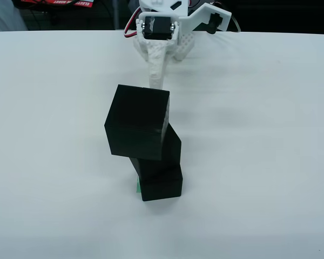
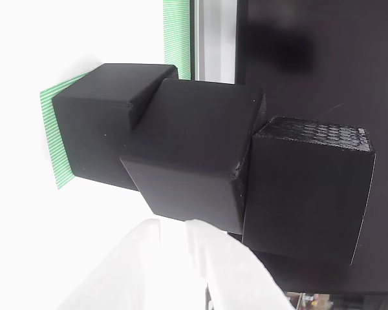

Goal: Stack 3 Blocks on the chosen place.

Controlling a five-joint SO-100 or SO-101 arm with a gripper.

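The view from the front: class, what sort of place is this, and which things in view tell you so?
Probably a hobby robotics bench: a plain white tabletop, a white 3D-printed arm with an exposed servo and wires, and three black cubes stacked on a green patch as a practice task.

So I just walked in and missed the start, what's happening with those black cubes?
Three black blocks stand stacked on the green square: bottom block, middle block, top block, each twisted and offset from the one below. The white gripper sits behind the tower on the white table, holding nothing.
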